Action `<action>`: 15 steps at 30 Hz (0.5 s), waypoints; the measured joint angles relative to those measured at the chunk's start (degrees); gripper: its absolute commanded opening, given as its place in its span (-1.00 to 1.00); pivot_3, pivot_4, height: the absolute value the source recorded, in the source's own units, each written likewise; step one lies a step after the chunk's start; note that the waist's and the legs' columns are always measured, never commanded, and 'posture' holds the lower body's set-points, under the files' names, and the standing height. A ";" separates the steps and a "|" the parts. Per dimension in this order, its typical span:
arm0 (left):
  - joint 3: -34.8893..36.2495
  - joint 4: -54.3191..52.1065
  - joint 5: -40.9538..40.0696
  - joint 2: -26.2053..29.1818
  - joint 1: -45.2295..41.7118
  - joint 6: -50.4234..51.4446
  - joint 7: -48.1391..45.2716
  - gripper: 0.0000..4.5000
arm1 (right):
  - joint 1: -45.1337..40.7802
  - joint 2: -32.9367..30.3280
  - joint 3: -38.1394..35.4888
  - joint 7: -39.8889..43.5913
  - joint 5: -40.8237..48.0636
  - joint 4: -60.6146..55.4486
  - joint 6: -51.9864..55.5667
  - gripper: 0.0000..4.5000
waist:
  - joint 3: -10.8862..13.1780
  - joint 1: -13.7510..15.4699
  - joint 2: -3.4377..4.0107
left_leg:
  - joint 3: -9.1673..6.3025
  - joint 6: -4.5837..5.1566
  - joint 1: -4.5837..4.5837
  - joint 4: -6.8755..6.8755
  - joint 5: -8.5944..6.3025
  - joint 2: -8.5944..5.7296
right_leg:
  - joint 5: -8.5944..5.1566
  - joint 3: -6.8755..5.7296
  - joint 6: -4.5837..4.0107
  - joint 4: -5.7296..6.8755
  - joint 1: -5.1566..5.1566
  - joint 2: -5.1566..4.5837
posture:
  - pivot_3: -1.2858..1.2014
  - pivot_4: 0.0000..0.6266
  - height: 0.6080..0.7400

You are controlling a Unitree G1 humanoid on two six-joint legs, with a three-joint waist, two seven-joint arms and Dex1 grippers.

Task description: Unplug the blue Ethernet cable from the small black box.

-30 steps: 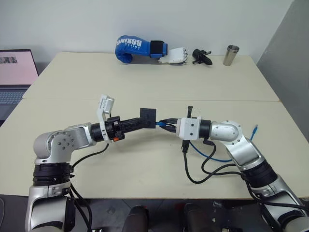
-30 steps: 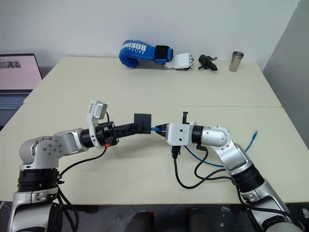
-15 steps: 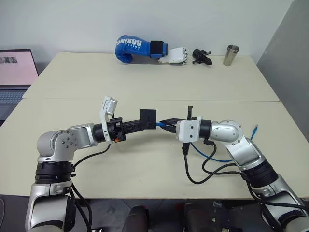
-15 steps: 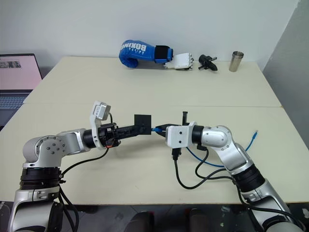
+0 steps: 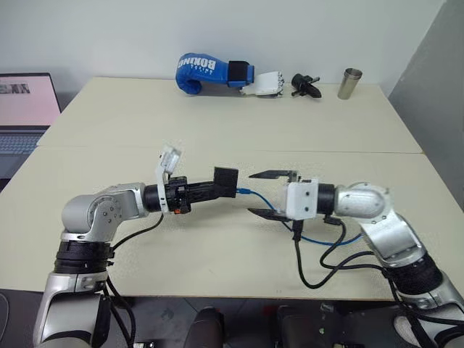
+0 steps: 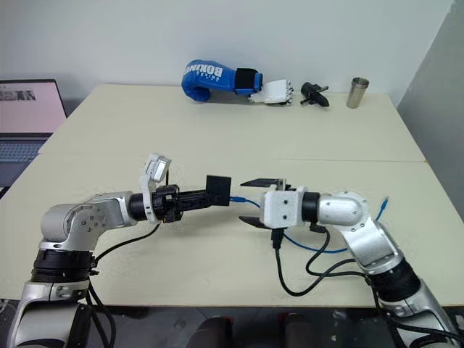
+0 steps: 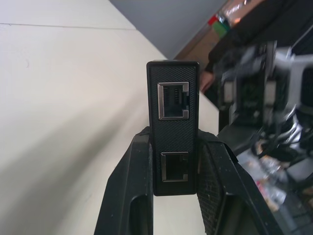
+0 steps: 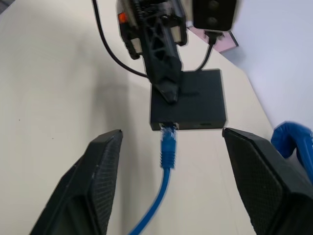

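Blue Ethernet cable [image 5: 255, 196] had its plug end right at the edge of the small black box [image 5: 225, 180]; in the right wrist view the plug [image 8: 168, 132] sat at the box port, and I could not tell whether it was seated or just out. From the plug the cable ran away from the box, passed between the right gripper's fingers without touching them, and looped on the table [image 5: 217, 123] under the right forearm, its far end [image 5: 383, 216] lying well beyond the box on that side.

Small black box was held above the table, pinched by the left gripper [image 5: 217, 186], fingers pressed together on its flat sides; the left wrist view showed two ports [image 7: 172, 101] on the box edge poking out past the fingers [image 7: 132, 186]. Left arm was bent at the elbow, forearm roughly level, pointing toward the right arm.

Right gripper [image 5: 270, 193] was just beside the box on the plug side, fingers spread wide, one above and one below the cable, holding nothing. Right forearm was about level, aimed back at the box.
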 measured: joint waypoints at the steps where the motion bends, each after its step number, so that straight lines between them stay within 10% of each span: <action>1: -0.40 -0.17 0.39 0.25 -0.07 -0.64 -0.62 -0.65 | -0.02 0.19 -0.96 -0.33 1.78 -0.65 3.16 0.97 | 0.00 -0.03 0.00 | -0.01 0.00 0.00 0.00 0.00 0.01 | 0.00 0.00 0.00 0.00 0.00 0.00 | 0.03 -0.52 1.00; 8: -4.42 -1.06 4.75 2.33 -4.25 -9.98 -10.09 -0.65 | -3.35 3.27 -7.66 -2.26 23.10 -0.57 36.02 0.99 | 0.00 -0.06 0.00 | 0.03 0.02 -0.02 -0.03 -0.01 -0.02 | 0.00 0.01 -0.01 -0.04 -0.02 0.02 | 0.03 -0.52 1.00; 15: -5.23 -0.95 6.00 2.56 -5.76 -11.67 -12.98 -0.65 | -8.15 5.68 -9.76 -3.78 31.40 2.58 45.99 0.99 | 0.01 -0.24 0.01 | 0.08 0.03 -0.06 -0.07 -0.02 -0.01 | -0.01 0.03 0.00 -0.04 -0.12 0.05 | 0.03 -0.52 1.00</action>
